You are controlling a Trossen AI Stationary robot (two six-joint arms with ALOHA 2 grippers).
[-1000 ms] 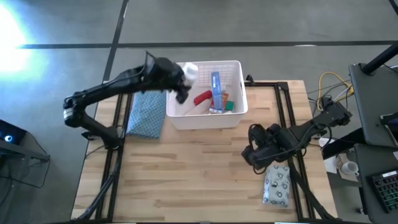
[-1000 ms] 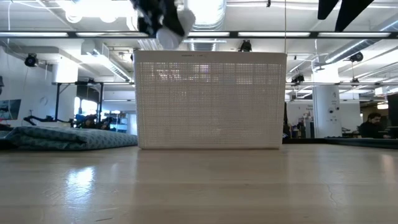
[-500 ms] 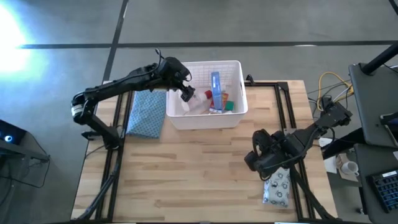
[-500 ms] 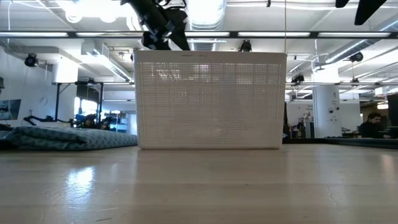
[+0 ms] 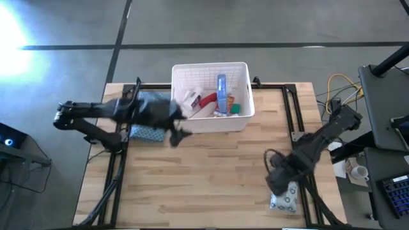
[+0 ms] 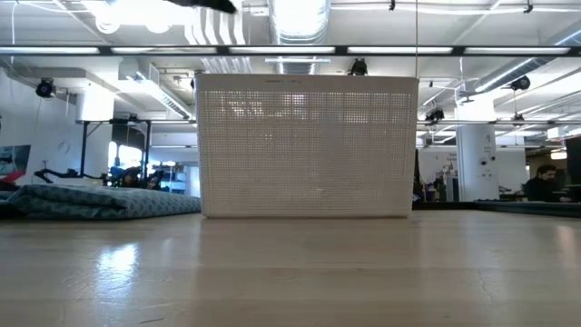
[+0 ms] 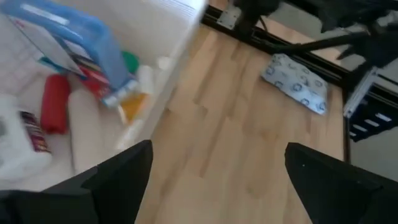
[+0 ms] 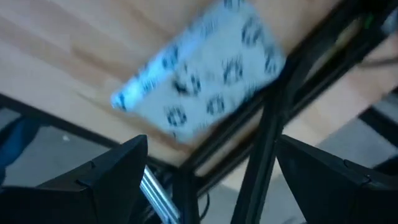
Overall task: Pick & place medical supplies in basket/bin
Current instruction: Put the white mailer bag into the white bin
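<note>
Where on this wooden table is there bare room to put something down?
The widest bare wood lies in front of the white slotted plastic basket, between left gripper and right gripper. It is crowded around the blue textured cloth and the grey-white patterned pouch.

White basket upright mid-table, blue cloth to its left.

blue textured cloth | on wooden table | left of centre

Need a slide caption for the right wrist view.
Open right gripper above the patterned pouch at the table edge.
</note>
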